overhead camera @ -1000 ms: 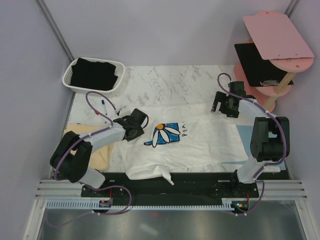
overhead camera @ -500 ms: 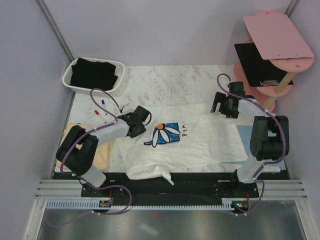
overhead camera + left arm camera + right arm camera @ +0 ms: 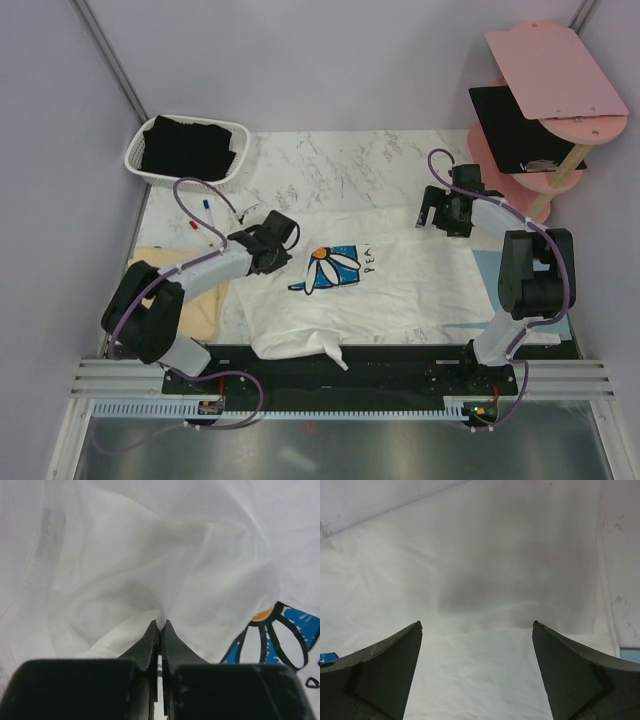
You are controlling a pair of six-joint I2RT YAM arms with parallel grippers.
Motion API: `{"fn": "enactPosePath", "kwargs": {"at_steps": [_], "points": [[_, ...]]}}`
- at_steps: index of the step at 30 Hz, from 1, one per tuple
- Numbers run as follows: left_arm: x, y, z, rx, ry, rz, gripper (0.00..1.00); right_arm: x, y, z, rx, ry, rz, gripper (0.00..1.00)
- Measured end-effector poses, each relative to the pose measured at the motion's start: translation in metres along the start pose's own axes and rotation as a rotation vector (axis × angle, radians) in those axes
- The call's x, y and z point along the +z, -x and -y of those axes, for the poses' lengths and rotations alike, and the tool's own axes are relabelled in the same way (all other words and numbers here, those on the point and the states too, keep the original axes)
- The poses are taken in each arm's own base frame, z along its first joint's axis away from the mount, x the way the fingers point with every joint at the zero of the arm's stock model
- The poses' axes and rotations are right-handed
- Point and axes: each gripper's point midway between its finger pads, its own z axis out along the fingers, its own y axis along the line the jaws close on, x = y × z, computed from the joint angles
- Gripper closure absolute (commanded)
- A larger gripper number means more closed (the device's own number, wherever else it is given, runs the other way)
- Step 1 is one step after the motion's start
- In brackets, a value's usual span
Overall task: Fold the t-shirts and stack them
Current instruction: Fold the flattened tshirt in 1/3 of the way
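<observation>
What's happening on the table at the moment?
The left hand is shut on a pinch of the white t-shirt beside its daisy print. The right hand is open over the shirt's far right corner, holding nothing. The shirt lies spread, unfolded. The black t-shirt is in the basket; the pale yellow t-shirt lies at left.

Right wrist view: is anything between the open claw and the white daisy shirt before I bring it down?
Nothing visible stands in the way. The right claw is open above the white t-shirt, and only bare cloth shows between its fingers. The left claw is shut on a fold of the same shirt, beside the daisy print.
</observation>
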Motion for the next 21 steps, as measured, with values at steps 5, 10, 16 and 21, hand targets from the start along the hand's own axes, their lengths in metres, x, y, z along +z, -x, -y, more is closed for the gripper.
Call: {"fn": "enactPosePath", "kwargs": {"at_steps": [5, 10, 16, 21], "points": [[-0.034, 0.010, 0.012, -0.029, -0.114, 0.021, 0.98, 0.000, 0.000, -0.001, -0.002, 0.002, 0.001, 0.02], [-0.039, -0.008, 0.008, -0.002, -0.129, -0.030, 0.98, 0.000, 0.000, -0.001, -0.002, 0.002, 0.001, 0.02], [-0.046, -0.049, -0.007, 0.088, -0.116, -0.121, 0.68, 0.000, 0.000, -0.001, -0.002, 0.002, 0.001, 0.02], [-0.076, -0.049, -0.008, 0.118, -0.171, -0.115, 0.00, 0.000, 0.000, -0.001, -0.002, 0.002, 0.001, 0.02]]}}
